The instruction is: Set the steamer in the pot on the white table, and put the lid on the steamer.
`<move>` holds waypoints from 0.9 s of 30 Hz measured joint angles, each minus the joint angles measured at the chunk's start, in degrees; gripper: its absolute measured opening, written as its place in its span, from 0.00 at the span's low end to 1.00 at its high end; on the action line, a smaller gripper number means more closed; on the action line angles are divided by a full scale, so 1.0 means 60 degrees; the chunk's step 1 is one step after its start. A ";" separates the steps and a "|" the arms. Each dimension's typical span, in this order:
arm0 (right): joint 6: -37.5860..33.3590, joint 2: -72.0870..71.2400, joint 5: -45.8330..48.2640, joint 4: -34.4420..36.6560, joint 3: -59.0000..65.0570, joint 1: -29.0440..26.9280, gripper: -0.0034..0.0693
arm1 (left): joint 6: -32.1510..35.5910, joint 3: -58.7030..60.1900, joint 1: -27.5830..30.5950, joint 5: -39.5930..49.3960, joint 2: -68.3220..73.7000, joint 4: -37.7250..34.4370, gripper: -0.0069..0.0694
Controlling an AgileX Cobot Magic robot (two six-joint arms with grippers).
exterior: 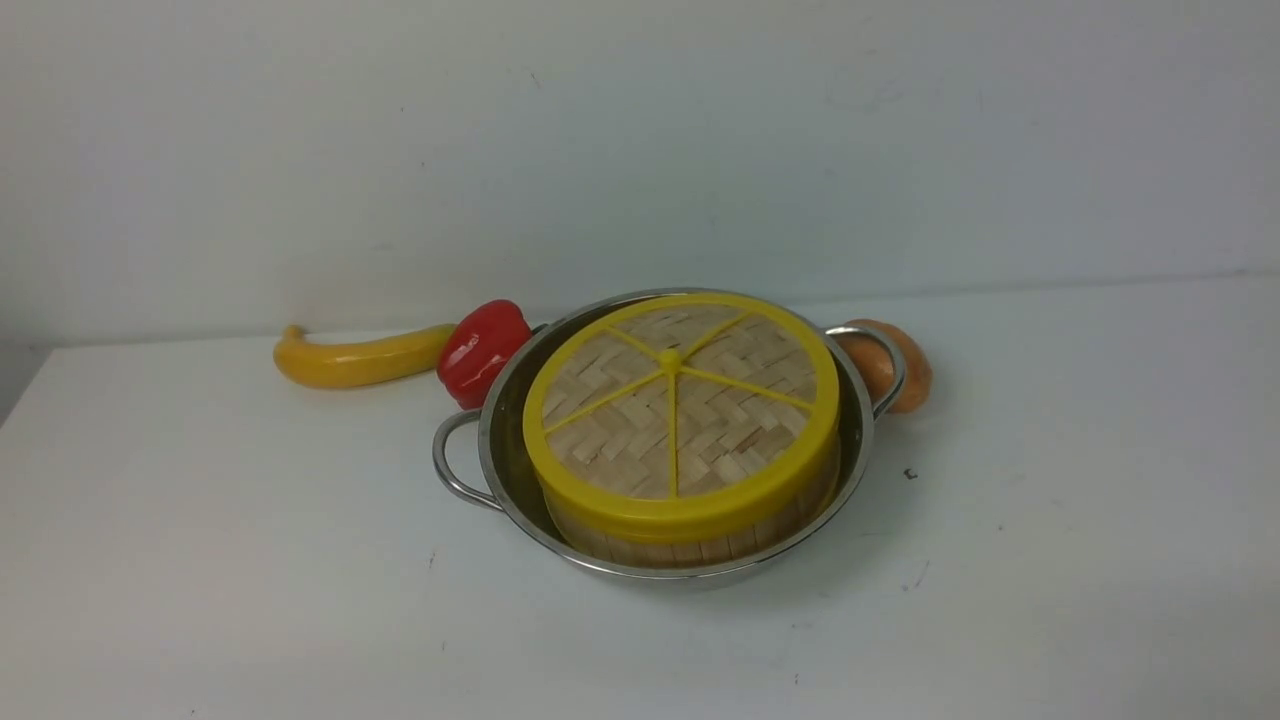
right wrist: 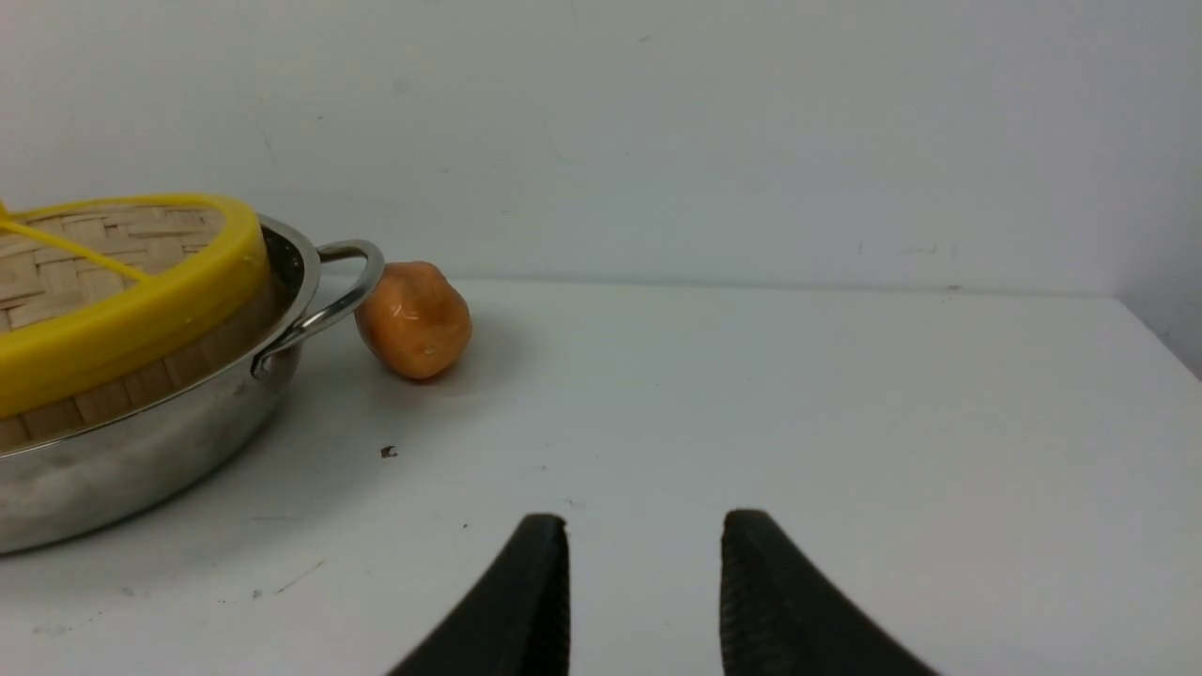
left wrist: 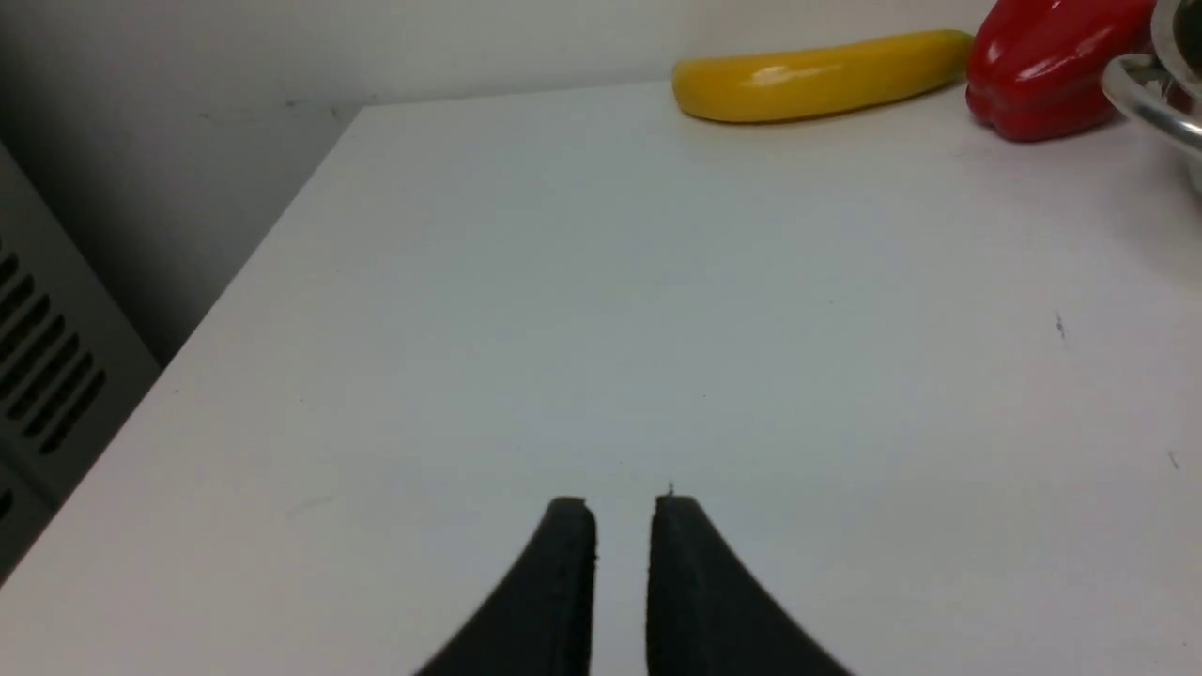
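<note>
Altogether I counted one pot (exterior: 670,440), one steamer (exterior: 690,535) and one lid (exterior: 680,410) on the white table (exterior: 200,560): the steamer sat inside the pot, with the lid lying flat on top of it. Around the pot lay one yellow banana (exterior: 360,357), one red pepper (exterior: 482,350) touching its rim, and one orange fruit (exterior: 890,365) behind its far handle. My left gripper (left wrist: 622,512) hung over bare table with only a narrow gap between its fingers, holding nothing. My right gripper (right wrist: 645,526) stood wider apart, also empty, well apart from the pot.
</note>
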 joint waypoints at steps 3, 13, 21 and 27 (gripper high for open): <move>0.0000 0.0000 0.0000 0.0000 0.0000 0.0000 0.39 | 0.0085 0.0000 0.0000 0.0000 0.0000 -0.0147 0.20; 0.0000 0.0000 0.0000 0.0000 0.0000 0.0000 0.39 | 0.0878 0.0000 -0.0218 -0.0230 0.0000 -0.1143 0.20; 0.0000 0.0000 0.0000 0.0000 0.0000 0.0000 0.39 | 0.0916 0.0000 -0.0218 -0.0283 0.0000 -0.1196 0.21; 0.0000 0.0000 0.0000 0.0000 0.0000 0.0000 0.39 | 0.0916 0.0000 -0.0218 -0.0289 0.0000 -0.1196 0.22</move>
